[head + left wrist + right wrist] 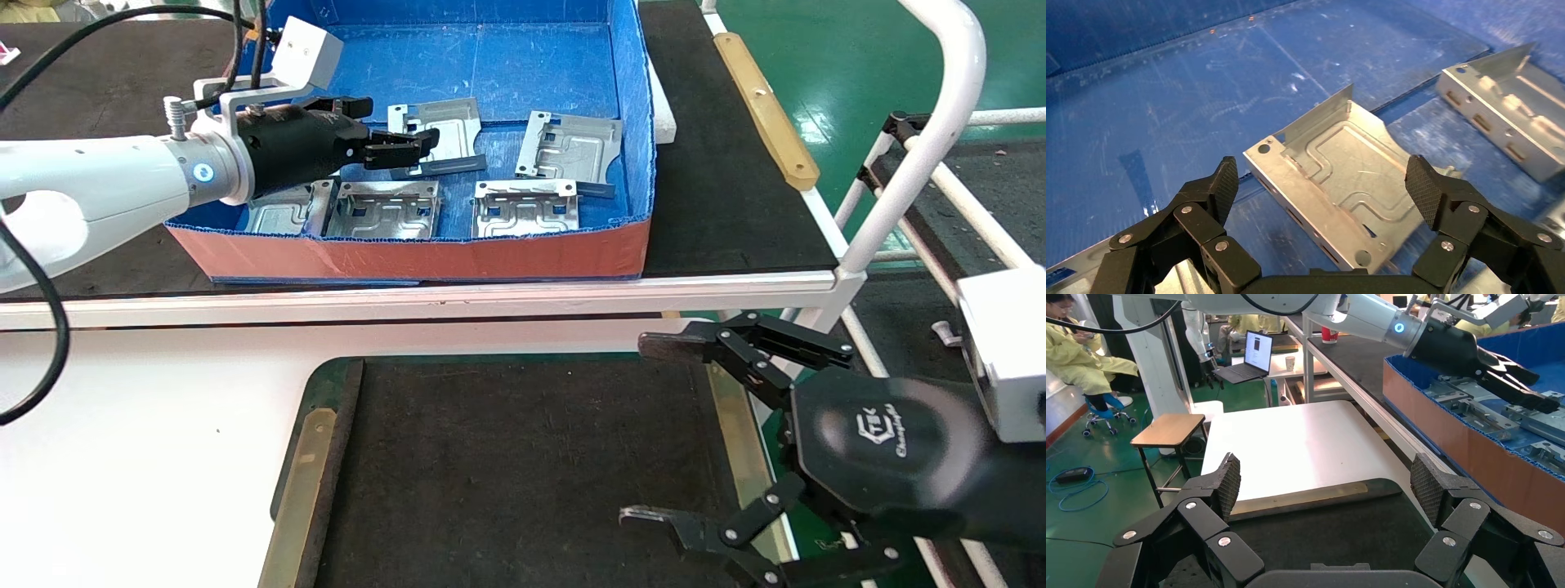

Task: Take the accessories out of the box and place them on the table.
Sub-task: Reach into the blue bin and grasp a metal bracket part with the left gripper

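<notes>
Left wrist view shows the left gripper (1322, 187) with its jaws spread wide and empty, the two pads flanking a silvery bracket (1333, 190) that lies just beyond them on the blue floor of the box (1138, 122). That straddle suggests it is lining up to close across the bracket's width; no contact shows yet.

In the head view the left gripper (409, 147) reaches in from nine o'clock, over that bracket (437, 135). A second bracket (572, 151) lies at its three o'clock. Three more sit along the near wall: one (290, 212) at seven o'clock, partly under the arm, one (388, 211) at six and one (527, 211) at five.

The table (523, 474) holds no bracket so far. The right gripper (666, 429) hangs parked over its right edge, jaws released, clear of the drop zone.
</notes>
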`<state>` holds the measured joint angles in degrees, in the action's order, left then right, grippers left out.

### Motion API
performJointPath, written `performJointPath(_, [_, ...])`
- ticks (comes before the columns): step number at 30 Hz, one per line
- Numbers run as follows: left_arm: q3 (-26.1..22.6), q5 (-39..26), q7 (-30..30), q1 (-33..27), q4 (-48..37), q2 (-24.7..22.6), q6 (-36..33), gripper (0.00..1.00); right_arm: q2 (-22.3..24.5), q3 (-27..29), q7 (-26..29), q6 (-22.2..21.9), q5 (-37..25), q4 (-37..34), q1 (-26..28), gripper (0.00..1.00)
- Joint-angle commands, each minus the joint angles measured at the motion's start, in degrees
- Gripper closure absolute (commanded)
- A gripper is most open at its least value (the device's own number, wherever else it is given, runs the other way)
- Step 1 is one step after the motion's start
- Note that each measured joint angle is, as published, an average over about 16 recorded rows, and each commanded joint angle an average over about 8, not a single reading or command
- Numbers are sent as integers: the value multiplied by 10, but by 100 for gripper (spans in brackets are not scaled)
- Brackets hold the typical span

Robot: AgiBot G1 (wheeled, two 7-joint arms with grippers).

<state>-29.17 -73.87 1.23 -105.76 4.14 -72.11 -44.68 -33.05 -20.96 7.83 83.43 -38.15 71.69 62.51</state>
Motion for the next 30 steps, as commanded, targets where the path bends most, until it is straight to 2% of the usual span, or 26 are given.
performJointPath(1, [-1,-2,1,-1,-6,-5,10,0,0,0,0,0,0,0,0,0])
performJointPath(3, [0,0,5,3,-12,-13,25,0,0,0,0,0,0,0,0,0])
performJointPath(5, [2,2,9,8,-16,-19,38,0,0,0,0,0,0,0,0,16])
performJointPath(6, [3,4,11,10,-19,-23,45,0,0,0,0,0,0,0,0,29])
performJointPath(8, [6,8,13,14,-22,-29,58,18,0,0,0,0,0,0,0,54])
performJointPath(11, [8,12,14,17,-26,-34,68,55,0,0,0,0,0,0,0,91])
performJointPath(13, [9,15,14,18,-27,-36,72,80,0,0,0,0,0,0,0,100])
performJointPath(14, [9,15,14,18,-27,-36,72,93,0,0,0,0,0,0,0,100])
performJointPath(16, [9,14,14,18,-26,-35,71,100,0,0,0,0,0,0,0,100])
performJointPath(30, [7,10,13,16,-23,-31,61,100,0,0,0,0,0,0,0,100])
